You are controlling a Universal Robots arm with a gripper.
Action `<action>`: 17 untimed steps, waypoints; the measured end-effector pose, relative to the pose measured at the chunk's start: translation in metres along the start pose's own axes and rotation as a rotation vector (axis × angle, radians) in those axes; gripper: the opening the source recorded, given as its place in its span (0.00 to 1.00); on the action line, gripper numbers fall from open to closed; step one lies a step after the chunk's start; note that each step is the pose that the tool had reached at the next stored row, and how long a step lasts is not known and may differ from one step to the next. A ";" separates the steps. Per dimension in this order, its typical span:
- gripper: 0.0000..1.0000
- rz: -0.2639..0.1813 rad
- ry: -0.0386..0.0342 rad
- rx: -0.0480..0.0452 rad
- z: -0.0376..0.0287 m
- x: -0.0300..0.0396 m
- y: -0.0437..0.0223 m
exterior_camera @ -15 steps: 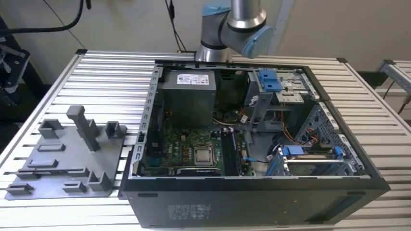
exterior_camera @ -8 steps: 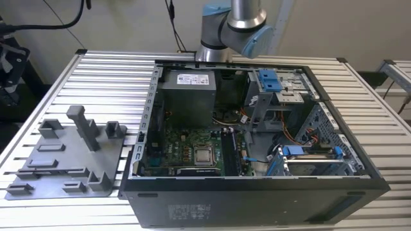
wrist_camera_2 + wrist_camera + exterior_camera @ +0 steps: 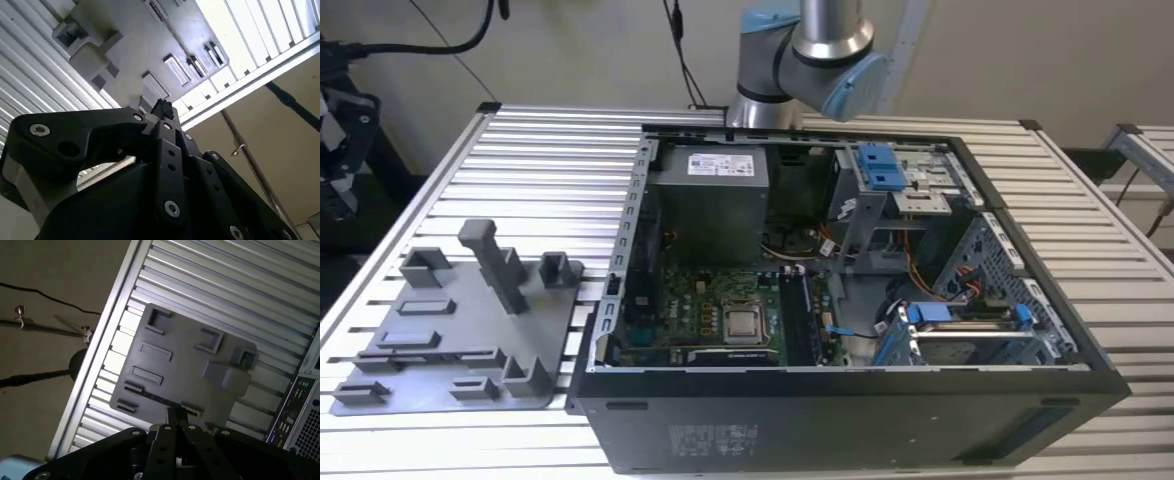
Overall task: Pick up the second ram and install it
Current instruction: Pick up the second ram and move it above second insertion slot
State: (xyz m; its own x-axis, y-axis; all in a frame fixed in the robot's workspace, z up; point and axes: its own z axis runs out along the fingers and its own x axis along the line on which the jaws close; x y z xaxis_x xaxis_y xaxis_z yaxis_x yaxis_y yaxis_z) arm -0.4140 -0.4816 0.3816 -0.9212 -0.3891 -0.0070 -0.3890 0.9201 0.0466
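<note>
Where the second ram lies I cannot tell. In both wrist views the gripper point(image 3: 174, 416), fingers drawn narrowly together, hangs above the gray tray point(image 3: 185, 365). That tray sits at the exterior view's lower left, beside the open computer case point(image 3: 854, 425).

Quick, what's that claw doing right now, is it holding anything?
Gripper: closed, nothing visible in it, hovering over the grey parts tray.

The arm point(image 3: 821, 60) is cut off by the exterior view's top edge; the computer case point(image 3: 854, 420) ends just above its bottom edge.
</note>
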 end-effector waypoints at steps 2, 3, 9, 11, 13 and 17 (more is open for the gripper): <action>0.11 -0.036 0.0017 -0.0003 0.0001 0.0000 0.0000; 0.11 -0.054 0.0026 -0.0004 0.0002 0.0000 0.0000; 0.11 -0.164 0.0079 -0.0007 0.0005 0.0000 0.0000; 0.11 -0.201 0.0096 -0.0009 0.0006 0.0000 0.0000; 0.11 -0.237 0.0113 -0.0011 0.0008 0.0000 0.0000; 0.11 -0.310 0.0146 -0.0017 0.0011 0.0000 -0.0001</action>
State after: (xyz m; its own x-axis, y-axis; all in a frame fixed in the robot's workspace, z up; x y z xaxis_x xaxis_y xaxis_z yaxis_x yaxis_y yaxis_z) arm -0.4140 -0.4816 0.3805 -0.7585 -0.6516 -0.0068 -0.6512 0.7575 0.0461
